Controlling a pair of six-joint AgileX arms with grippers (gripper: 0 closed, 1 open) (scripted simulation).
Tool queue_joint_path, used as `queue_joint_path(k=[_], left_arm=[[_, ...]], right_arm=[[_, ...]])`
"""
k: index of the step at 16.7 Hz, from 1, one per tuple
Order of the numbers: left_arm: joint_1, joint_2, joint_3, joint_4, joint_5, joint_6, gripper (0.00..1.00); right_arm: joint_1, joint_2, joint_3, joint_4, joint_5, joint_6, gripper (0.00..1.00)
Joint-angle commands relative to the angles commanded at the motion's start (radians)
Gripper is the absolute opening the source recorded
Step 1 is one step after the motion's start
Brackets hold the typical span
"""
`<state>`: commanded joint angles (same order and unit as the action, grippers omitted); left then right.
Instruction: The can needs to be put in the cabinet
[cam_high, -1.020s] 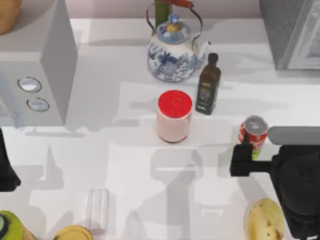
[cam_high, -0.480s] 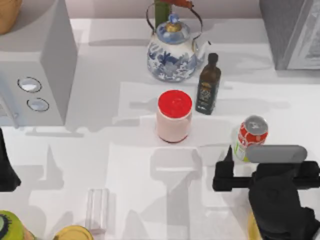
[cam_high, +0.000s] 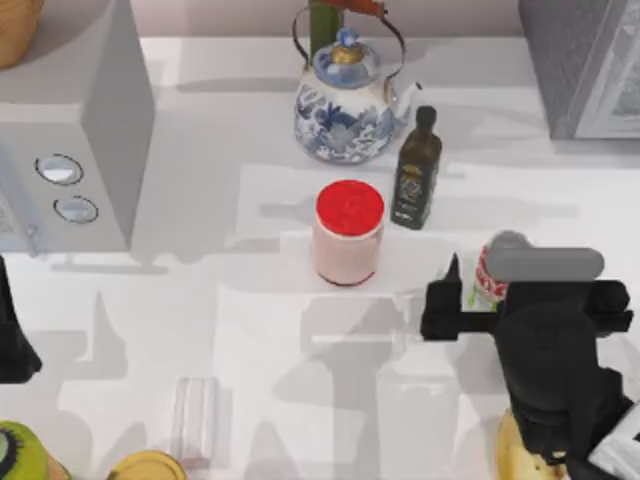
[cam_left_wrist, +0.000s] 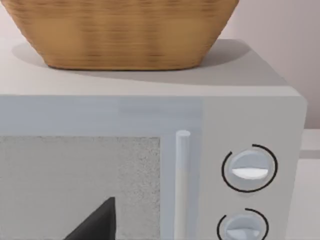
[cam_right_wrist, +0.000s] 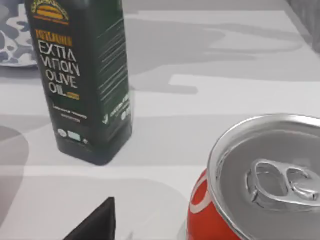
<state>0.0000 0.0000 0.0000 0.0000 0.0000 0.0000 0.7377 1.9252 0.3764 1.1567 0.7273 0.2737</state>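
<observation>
White table (cam_high: 250, 330); can (cam_high: 490, 275), jar (cam_high: 348, 235), teapot (cam_high: 345, 100) standing on it

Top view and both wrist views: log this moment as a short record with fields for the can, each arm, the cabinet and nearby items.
can: can upright on the table, right of centre, partly covered by the right arm; silver top close in the right wrist view
right gripper: right gripper at the can, grasp not confirmed
left arm: parked at the table's left edge, facing the microwave
cabinet: cabinet at the far right corner
nearby: olive oil bottle, pink jar, teapot
task state: can not yet in the cabinet
</observation>
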Motion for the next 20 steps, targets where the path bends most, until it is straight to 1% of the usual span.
queue_joint_path(k=[4, 11, 20], left_arm=[[0.000, 0.000, 0.000, 0.000, 0.000, 0.000, 1.00], [0.000, 0.000, 0.000, 0.000, 0.000, 0.000, 1.00], [0.000, 0.000, 0.000, 0.000, 0.000, 0.000, 1.00]], right_arm=[[-0.055, 0.112, 0.066, 0.055, -0.051, -0.023, 1.00], [-0.053, 0.155, 0.069, 0.089, -0.049, -0.018, 1.00], [-0.053, 0.155, 0.069, 0.089, -0.049, -0.018, 0.32]])
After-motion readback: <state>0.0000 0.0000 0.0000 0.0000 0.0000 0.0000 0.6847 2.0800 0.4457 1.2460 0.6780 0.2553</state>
